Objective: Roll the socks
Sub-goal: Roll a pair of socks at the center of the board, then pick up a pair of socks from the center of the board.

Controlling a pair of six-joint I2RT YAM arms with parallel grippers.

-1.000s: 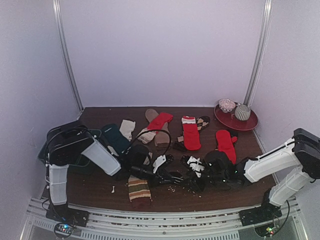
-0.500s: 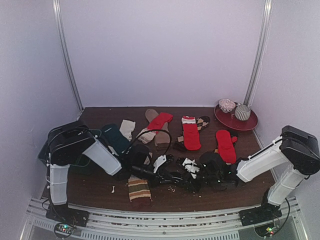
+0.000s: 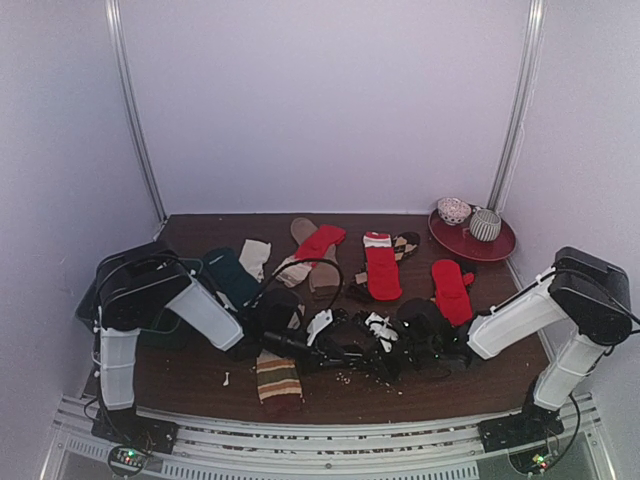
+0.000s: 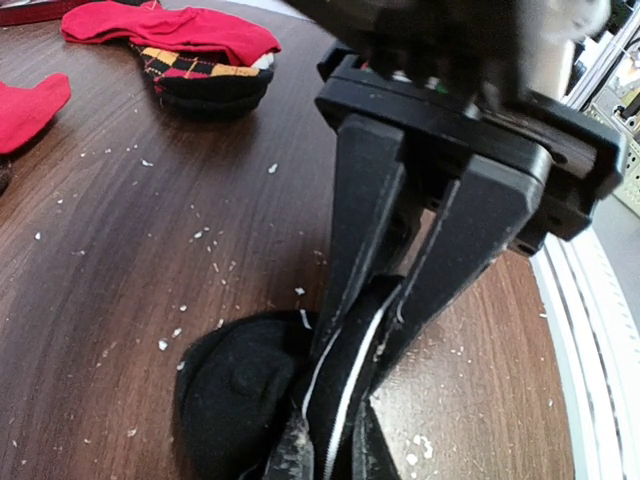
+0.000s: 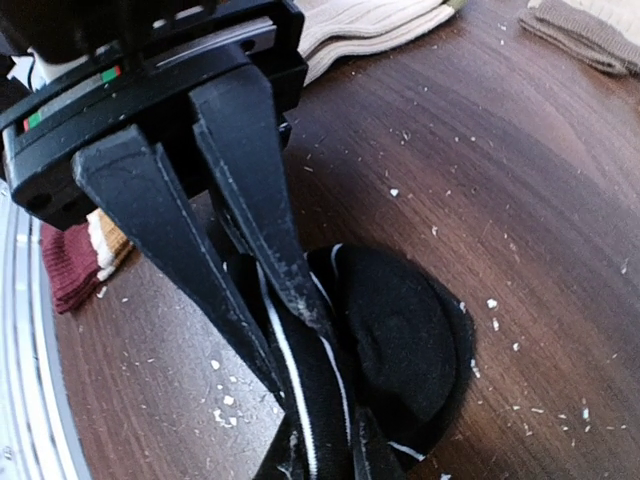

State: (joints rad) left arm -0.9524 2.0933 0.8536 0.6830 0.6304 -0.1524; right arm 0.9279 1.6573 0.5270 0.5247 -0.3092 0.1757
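My left gripper (image 4: 352,335) is pinched narrow on the black sock with white stripes (image 4: 240,390). A fold of it, one white stripe showing, runs up between the fingertips, and the rest bunches in a dark lump just below and to one side of them. My right gripper (image 5: 292,352) has the same sock (image 5: 405,340) from the opposite side, its fingers drawn together with striped fabric trapped between them. From above, both sets of fingertips meet over that sock (image 3: 385,335), almost touching each other. I judge I hold it at two points so one grip stays anchored while the other turns it into a roll.

The other socks lie flat on the table (image 4: 90,250), well apart from my fingers, but several overlap. Beyond my left fingertips are a red sock (image 4: 170,30) and an argyle sock (image 4: 200,85); beyond my right fingertips is a cream sock (image 5: 370,25).

I can read no brand, label or lettering on any sock or on my fingers.
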